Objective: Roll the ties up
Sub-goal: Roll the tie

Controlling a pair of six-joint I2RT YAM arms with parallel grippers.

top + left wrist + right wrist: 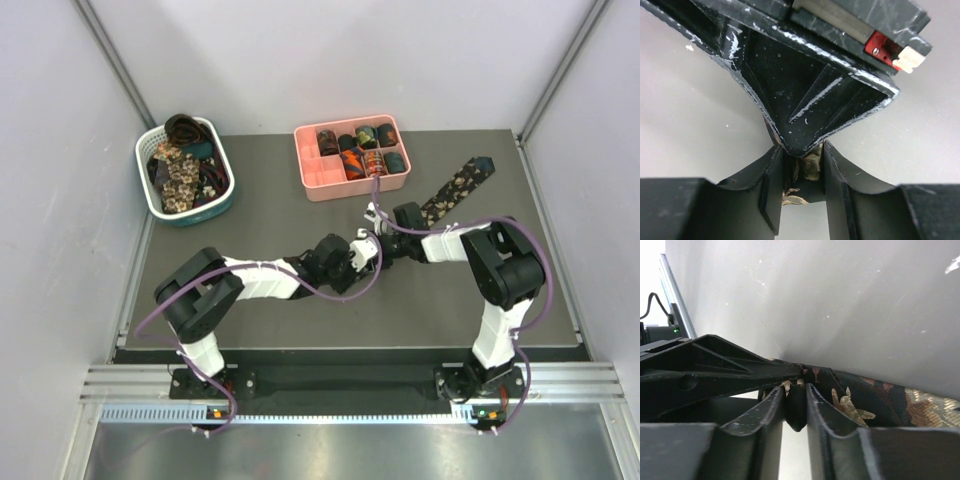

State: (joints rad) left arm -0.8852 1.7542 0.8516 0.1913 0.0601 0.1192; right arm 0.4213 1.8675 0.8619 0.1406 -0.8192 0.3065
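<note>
One tie (458, 187) lies flat on the table (270, 215), out of the tray (318, 177); its pointed end sits just off the tray's right end, and its long axis runs slantwise from there down to a spot in front of the tray's right half, where both tools meet on its near end.

The left gripper (802, 161) stands with only a narrow gap between its jaws; patterned fabric fills the upper part of that gap, which reads as a grip on the tie's end, though how firm it is cannot be told. The right gripper (796, 396) is likewise nearly closed; a dark fold of the tie fills its gap and touches both pads; the two tools sit nose to nose, almost touching.

The coming move turns on this: all the free length lies on the right gripper's side, stretching away toward the tray's right end; none shows on the left gripper's side. Any rolling must probably travel along that axis, toward the pointed end; the right arm is the nearer to it. A slack pinch would likely let the fold slip.

Coils (365, 135) fill several tray cells; the basket (226, 204), left of the tray, holds more ties.
</note>
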